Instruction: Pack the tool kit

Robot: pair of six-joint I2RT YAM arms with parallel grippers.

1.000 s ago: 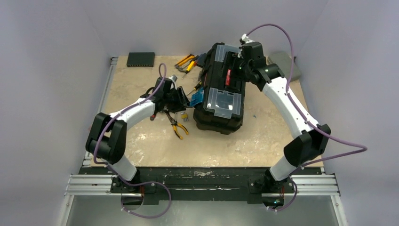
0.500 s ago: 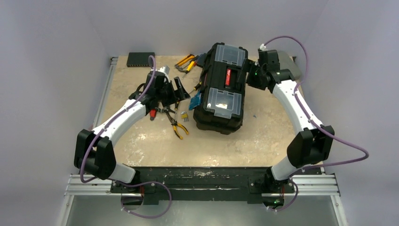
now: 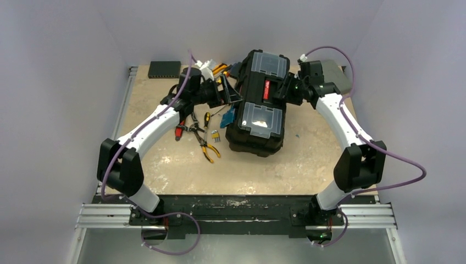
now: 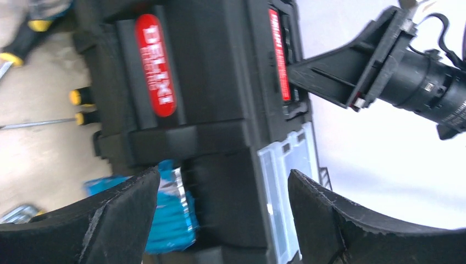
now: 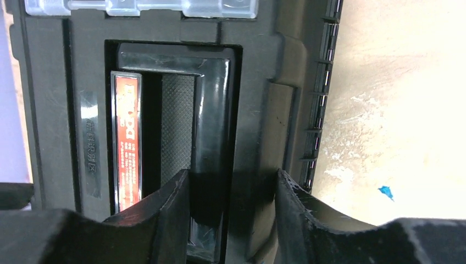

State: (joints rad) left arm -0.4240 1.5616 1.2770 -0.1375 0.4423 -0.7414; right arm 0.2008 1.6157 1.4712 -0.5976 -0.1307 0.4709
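White-shelled arms (image 3: 159, 124) with black joints carry purple cables (image 3: 408, 170).

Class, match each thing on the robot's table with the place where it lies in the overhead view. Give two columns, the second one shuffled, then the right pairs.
Things:
1. black toolbox
2. flat black box
3. grey case
4. yellow-handled pliers

Places:
A. far right corner
B. middle of the table
C. left of the toolbox, towards the near side
D. far left corner

Pairs: 1-B; 2-D; 3-A; 4-C
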